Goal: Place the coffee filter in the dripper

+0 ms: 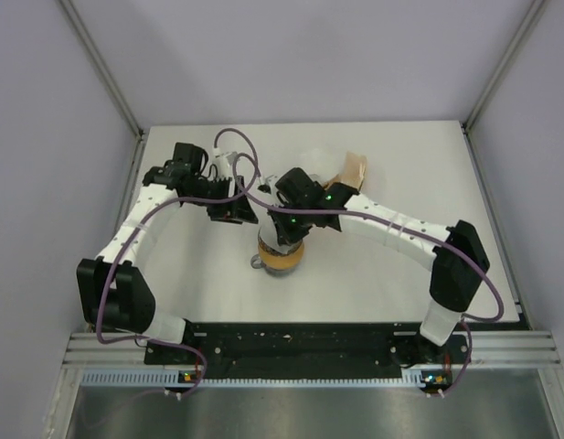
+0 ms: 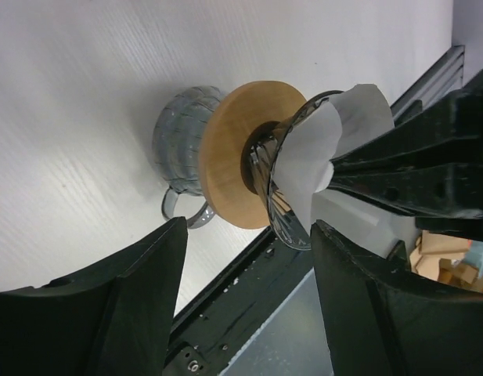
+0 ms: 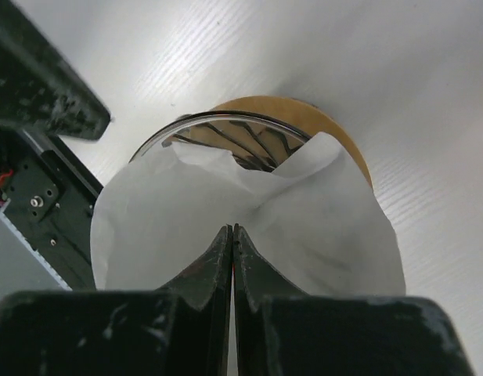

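While the right gripper (image 3: 233, 233) is clamped shut on a pucker of the white paper coffee filter (image 3: 327, 227), the paper sits partway down in the ribbed glass cone dripper (image 3: 225, 141). The dripper's round tan wooden collar (image 2: 225, 157) rests on a clear glass vessel with a small handle (image 2: 182, 141), which stands on the white table (image 1: 382, 283). From the right wrist, the filter covers only the near side of the cone. Its upper edge stands above the rim and the far ribs are bare, so it looks inserted but not seated or spread open. The left gripper (image 2: 249, 229) hangs beside the dripper with its jaws wide apart and nothing between them, touching neither the collar nor the paper. From above, both grippers crowd over the dripper in the middle of the table, and a tan stack of what may be spare filters (image 1: 355, 169) lies well behind. The step in hand appears to be the placing itself, close to done. The next move probably calls for easing the pinched paper a little deeper toward the cone's centre, then parting the right jaws and lifting straight up so the light paper is not dragged back out. The open left gripper is well placed to steady the collar or nudge the raised edge down, though any side push could tip the dripper off its vessel.
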